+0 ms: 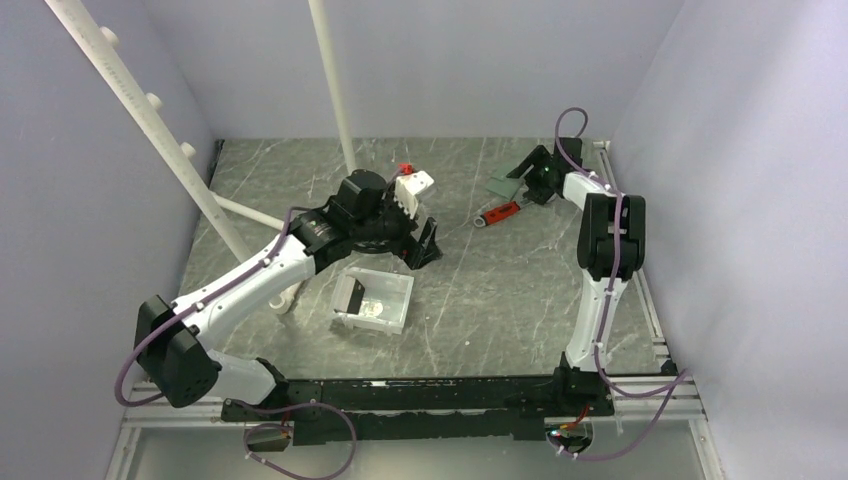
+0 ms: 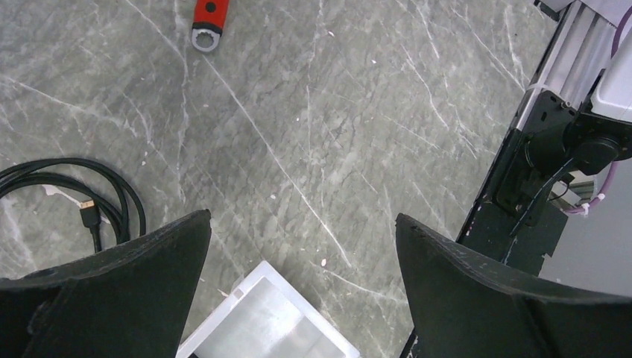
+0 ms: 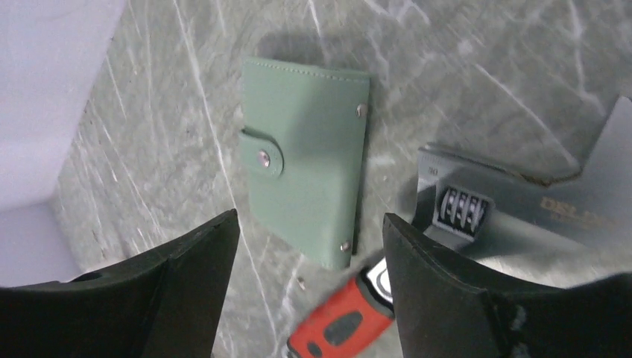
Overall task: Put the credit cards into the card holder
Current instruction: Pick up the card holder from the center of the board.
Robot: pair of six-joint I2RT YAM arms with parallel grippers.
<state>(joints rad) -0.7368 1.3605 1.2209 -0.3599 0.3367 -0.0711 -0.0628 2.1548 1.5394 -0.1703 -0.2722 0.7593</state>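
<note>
The card holder [image 3: 305, 171] is a flat grey-green wallet, snapped shut, lying on the marble table near the back right [image 1: 503, 187]. My right gripper [image 3: 309, 224] hovers over its near end, open wide and holding nothing; in the top view the right gripper [image 1: 522, 180] sits just beside the holder. Near the middle of the table my left gripper [image 2: 302, 224] is open and empty above a corner of the white tray [image 2: 261, 321]. No credit cards show clearly. A dark flat shape [image 1: 350, 295] leans inside the tray, and I cannot tell what it is.
A red-handled wrench [image 3: 339, 324] lies right beside the card holder, its metal head [image 3: 462, 209] to the right. The white tray [image 1: 398, 282] sits centre-left. A black cable [image 2: 89, 194] lies coiled near the left gripper. White poles [image 1: 335, 90] stand at the back.
</note>
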